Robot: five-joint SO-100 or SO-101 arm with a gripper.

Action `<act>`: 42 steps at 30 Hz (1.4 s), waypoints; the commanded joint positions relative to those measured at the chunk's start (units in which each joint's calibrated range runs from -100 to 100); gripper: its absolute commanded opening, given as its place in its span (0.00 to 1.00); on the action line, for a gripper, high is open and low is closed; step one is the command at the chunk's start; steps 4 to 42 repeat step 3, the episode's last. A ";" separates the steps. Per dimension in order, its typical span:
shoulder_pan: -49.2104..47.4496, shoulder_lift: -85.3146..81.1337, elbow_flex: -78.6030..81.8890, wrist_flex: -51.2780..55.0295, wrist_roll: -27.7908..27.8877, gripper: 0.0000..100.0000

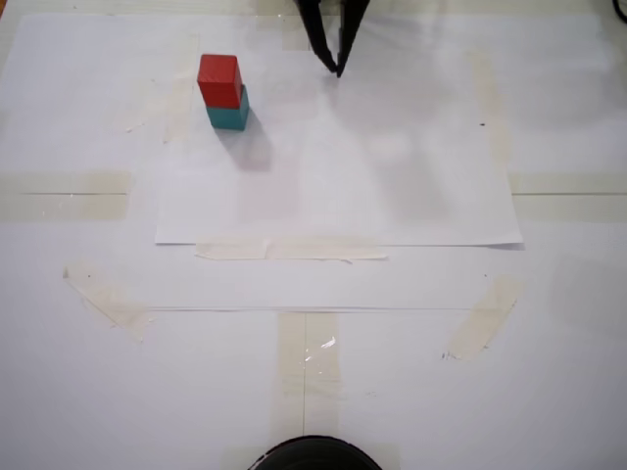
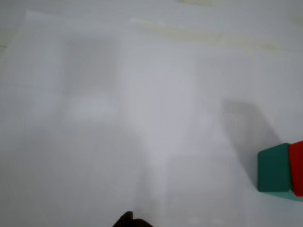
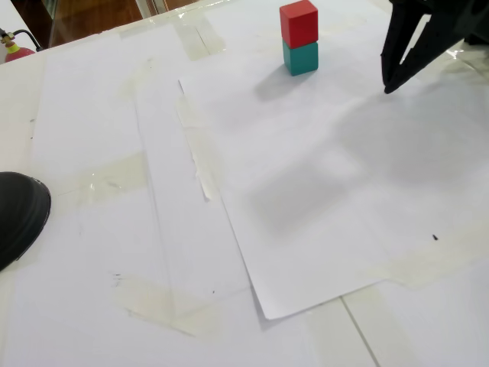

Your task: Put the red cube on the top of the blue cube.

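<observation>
Pincer (image 1: 339, 67): fingers drawn together to a point, holding nothing, well apart from the stack. Fixed view from above: red cube (image 1: 219, 78) sits on blue cube (image 1: 229, 111), slightly offset. Risk: a low sweep of the arm toward the stack could topple it. Surface: white paper sheet (image 1: 392, 196) taped to a white table.

Wrist view: blue cube (image 2: 273, 168) and red cube (image 2: 297, 166) at right edge; a dark fingertip at the bottom edge.

Other fixed view: pincer (image 3: 387, 86) closed, empty, beside the red cube (image 3: 299, 22) and blue cube (image 3: 301, 57). Room: dark wood beyond the table's far edge.
</observation>
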 commanded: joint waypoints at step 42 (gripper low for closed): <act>-0.10 -0.81 0.81 0.39 0.49 0.00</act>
